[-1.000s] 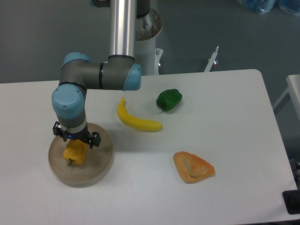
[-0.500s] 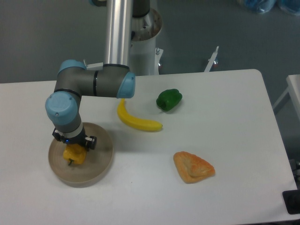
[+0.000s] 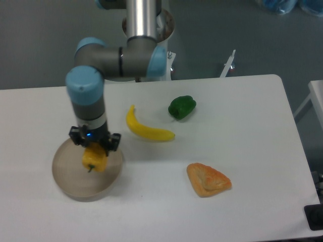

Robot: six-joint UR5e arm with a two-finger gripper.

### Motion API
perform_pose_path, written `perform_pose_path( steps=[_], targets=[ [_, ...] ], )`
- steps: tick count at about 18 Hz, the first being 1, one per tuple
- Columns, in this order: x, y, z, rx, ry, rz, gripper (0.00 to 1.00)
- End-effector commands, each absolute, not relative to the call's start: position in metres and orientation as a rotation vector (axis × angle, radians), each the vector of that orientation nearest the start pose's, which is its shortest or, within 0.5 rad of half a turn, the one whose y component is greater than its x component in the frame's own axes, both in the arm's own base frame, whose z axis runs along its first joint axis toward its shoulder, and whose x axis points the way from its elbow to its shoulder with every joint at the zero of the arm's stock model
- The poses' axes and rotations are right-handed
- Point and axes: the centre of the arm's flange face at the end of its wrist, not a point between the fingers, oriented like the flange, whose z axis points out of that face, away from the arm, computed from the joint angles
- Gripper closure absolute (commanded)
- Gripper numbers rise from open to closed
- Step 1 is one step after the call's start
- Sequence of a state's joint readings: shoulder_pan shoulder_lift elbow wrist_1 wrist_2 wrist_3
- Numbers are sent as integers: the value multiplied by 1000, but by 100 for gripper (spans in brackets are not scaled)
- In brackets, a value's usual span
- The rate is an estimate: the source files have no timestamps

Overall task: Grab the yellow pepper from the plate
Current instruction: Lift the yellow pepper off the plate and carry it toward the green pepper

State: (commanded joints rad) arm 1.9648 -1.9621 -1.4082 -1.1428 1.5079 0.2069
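Note:
The yellow pepper is a small yellow-orange blocky pepper with a short dark stem pointing down. My gripper is shut on it from above and holds it over the right half of the plate, a round beige-tan dish at the table's left. The pepper looks lifted off the plate's floor. The fingers are visible on both sides of the pepper.
A long yellow banana lies right of the arm. A green pepper sits further back right. An orange-brown pastry-like wedge lies at the front right. The table's edge runs along the right and front.
The gripper went down onto the pepper on the plate, then rose and shifted right with the pepper in it. The arm's elbow swung up and right.

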Motion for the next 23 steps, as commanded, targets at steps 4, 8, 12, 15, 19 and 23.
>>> perform_pose_path(
  steps=[4, 8, 12, 15, 19, 23],
  targets=[
    [-163, 643, 406, -2953, -129, 31, 100],
    [-224, 608, 419, -3010, 205, 35, 100],
    [-291, 571, 413, -3011, 534, 20, 100],
    [-333, 547, 412, -2971, 758, 30, 100],
    [-372, 524, 413, -2887, 1047, 42, 100],
    [-384, 514, 405, -2859, 1167, -13, 100]
  ],
)
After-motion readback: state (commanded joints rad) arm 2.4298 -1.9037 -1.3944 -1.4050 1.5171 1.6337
